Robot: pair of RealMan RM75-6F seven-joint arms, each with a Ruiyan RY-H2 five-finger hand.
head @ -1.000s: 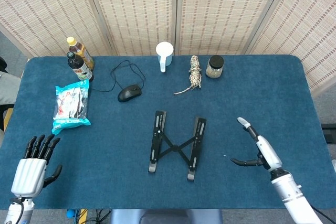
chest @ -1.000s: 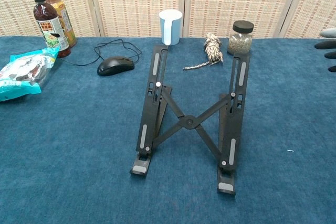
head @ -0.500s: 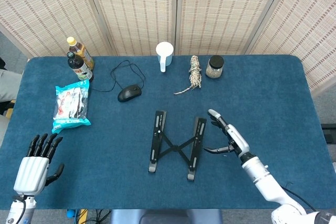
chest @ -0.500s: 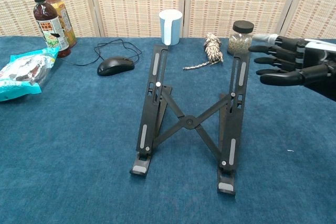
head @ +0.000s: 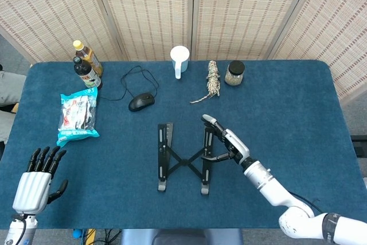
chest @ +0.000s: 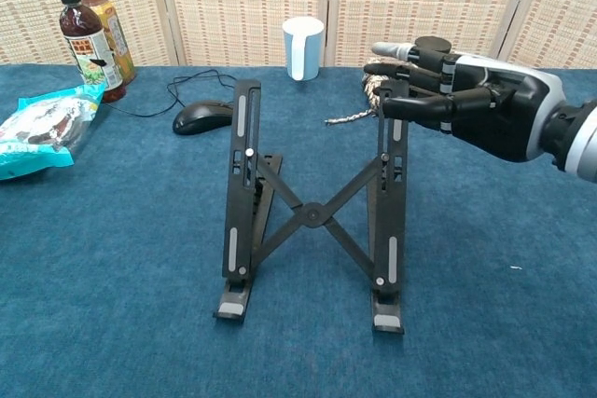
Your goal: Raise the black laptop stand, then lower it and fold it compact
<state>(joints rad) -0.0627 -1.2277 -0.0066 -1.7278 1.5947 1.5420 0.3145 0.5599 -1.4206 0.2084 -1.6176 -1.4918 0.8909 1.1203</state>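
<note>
Black laptop stand (head: 183, 158) sits mid-table, a bit toward the front edge, rails tilted up steeply (chest view shows it propped high). Right hand (head: 227, 144) is at the top of the stand's right rail, fingers (chest: 410, 61) stretched out and close together over the rail end, thumb below it; a firm grip on the rail can't be told. Left hand (head: 39, 176) hovers at the front left corner of the blue table (head: 298, 101), fingers straight, slightly spread, holding nothing. Mouse (head: 141, 101), white cup (head: 179, 59), jar (head: 234, 73) and bottles (head: 86, 64) line the back edge.
</note>
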